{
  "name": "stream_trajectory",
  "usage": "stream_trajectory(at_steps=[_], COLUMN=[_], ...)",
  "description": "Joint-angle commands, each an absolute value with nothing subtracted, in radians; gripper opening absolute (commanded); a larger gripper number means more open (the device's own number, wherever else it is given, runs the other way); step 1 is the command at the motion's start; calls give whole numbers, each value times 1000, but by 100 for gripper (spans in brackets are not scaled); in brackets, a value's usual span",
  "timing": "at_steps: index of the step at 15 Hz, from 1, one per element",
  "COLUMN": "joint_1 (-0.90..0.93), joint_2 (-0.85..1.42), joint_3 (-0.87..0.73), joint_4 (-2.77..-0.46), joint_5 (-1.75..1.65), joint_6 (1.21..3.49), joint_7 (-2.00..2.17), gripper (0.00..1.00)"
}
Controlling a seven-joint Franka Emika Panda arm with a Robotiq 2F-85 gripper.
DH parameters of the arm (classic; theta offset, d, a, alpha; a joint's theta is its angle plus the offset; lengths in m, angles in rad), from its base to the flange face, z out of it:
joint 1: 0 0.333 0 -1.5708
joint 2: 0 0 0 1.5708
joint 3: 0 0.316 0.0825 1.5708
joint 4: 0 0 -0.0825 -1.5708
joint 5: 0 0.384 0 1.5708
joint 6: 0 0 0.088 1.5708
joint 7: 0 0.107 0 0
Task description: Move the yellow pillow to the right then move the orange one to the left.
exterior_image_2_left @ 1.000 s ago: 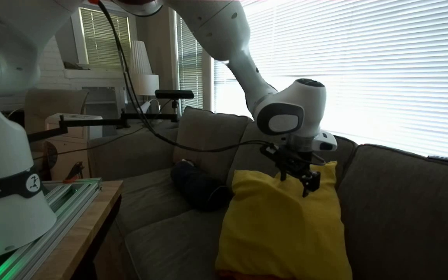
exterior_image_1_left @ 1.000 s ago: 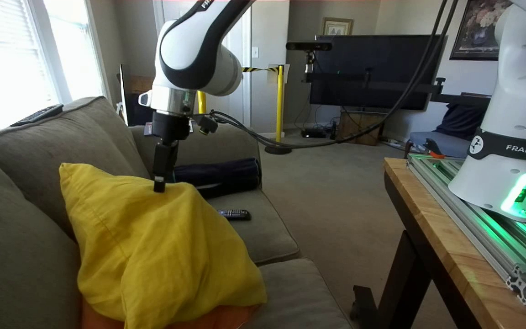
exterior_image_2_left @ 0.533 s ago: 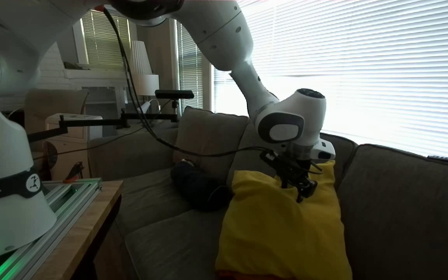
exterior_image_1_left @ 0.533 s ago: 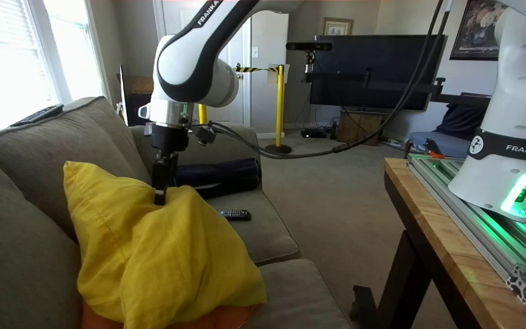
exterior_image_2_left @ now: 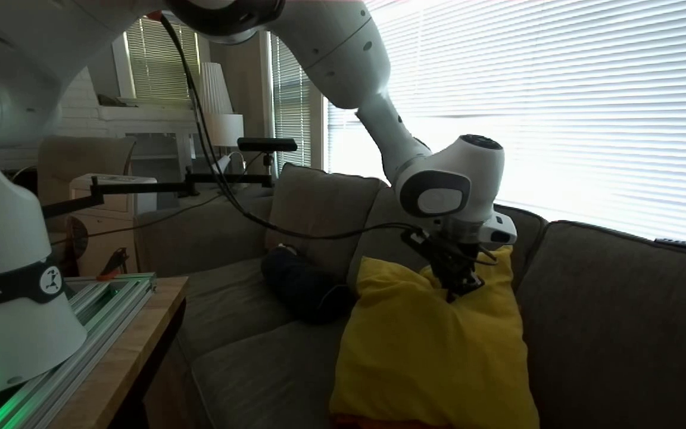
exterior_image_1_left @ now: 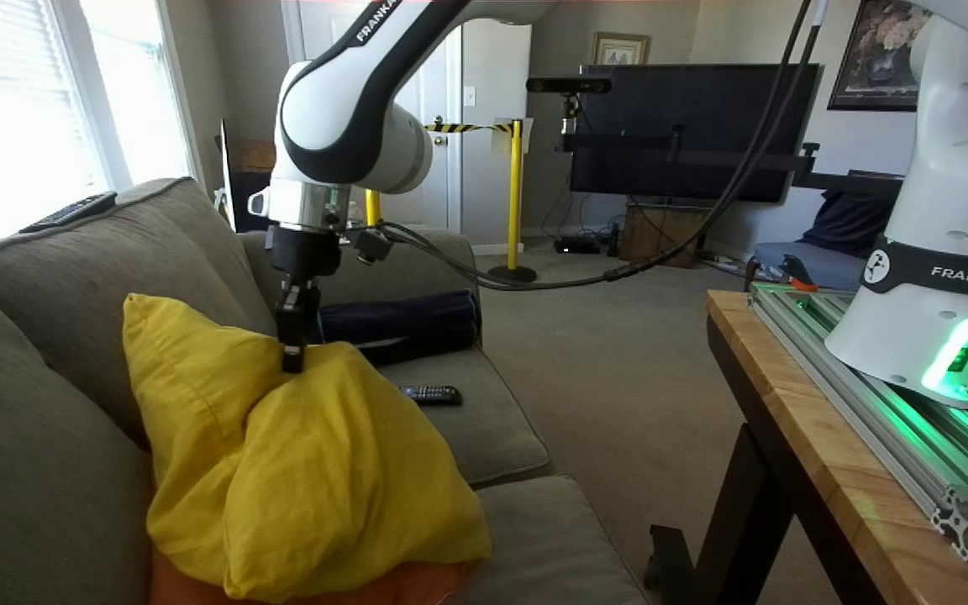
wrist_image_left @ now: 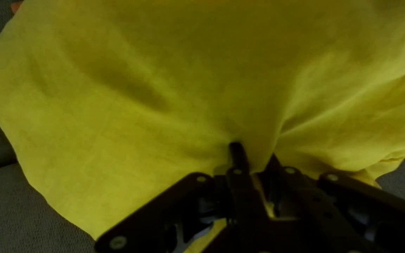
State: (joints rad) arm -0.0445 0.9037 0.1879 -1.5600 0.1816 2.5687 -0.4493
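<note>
- Far left in an exterior view: bright window [exterior_image_1_left: 18, 109] above the grey-brown sofa [exterior_image_1_left: 22, 403]. A long dark device [exterior_image_1_left: 68, 212] lies atop the sofa's back, kind unclear.
- Yellow pillow [exterior_image_1_left: 307, 470]: on the sofa, tilted against its back, rumpled, one pointed corner up and to the left.
- My tool [wrist_image_left: 255, 158]: pointing down into the yellow pillow's upper part. Jaws narrow, a fold of yellow cloth pinched between them; in the wrist view, creases run in to the tips.
- Orange pillow [exterior_image_1_left: 417, 584]: mostly hidden beneath the yellow one. Only a strip shows, along the bottom, in both exterior views.
- Dark roll [exterior_image_1_left: 417, 318] on the seat, by the sofa's arm. Remote control [exterior_image_1_left: 434, 395] nearer, at the yellow pillow's edge; cannot tell if they touch.
- Past the sofa: yellow post [exterior_image_1_left: 516, 193], mounted camera [exterior_image_1_left: 568, 85], large television [exterior_image_1_left: 702, 126].
- Far right: wooden table [exterior_image_1_left: 820, 470] carrying my white base [exterior_image_1_left: 904, 336], green light lit.
</note>
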Motion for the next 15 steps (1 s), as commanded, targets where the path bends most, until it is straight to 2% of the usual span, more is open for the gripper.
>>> stream_trajectory(at_steps=[1, 6, 15], joint_1=[-52, -49, -36], joint_2=[927, 827, 515], joint_3=[200, 187, 29], joint_4=[-1519, -1573, -1772], joint_5=[150, 132, 8], joint_6=[2531, 2532, 2570], joint_7=[-413, -415, -292], gripper=[0, 1, 1])
